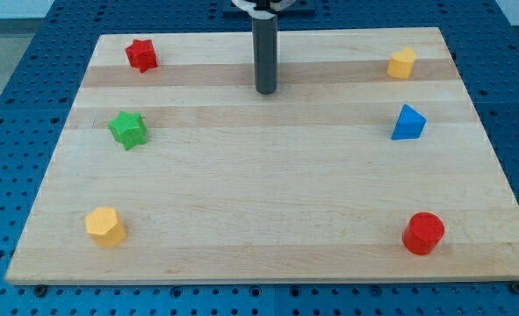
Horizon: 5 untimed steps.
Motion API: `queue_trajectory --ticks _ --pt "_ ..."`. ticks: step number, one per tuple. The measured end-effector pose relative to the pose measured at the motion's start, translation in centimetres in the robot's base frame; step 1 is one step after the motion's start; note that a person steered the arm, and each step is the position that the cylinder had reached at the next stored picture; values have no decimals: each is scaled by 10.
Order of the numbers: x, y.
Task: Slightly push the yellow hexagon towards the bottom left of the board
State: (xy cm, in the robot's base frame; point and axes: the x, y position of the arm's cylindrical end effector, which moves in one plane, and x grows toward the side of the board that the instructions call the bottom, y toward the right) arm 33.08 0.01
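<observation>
The yellow hexagon [105, 226] lies near the bottom left corner of the wooden board [268, 193]. My tip [265, 90] stands at the top middle of the board, far up and to the right of the hexagon and touching no block. A second yellow block [401, 63], of unclear shape, sits at the top right.
A red star [141, 54] is at the top left, a green star [128, 130] at the left. A blue triangular block [407, 123] is at the right, a red cylinder [423, 233] at the bottom right. Blue pegboard surrounds the board.
</observation>
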Motion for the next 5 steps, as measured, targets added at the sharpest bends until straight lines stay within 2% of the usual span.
queue_trajectory --ticks 1,2,3,5 --pt "8 66" --pt "8 66" --pt "36 25" --pt "143 -75"
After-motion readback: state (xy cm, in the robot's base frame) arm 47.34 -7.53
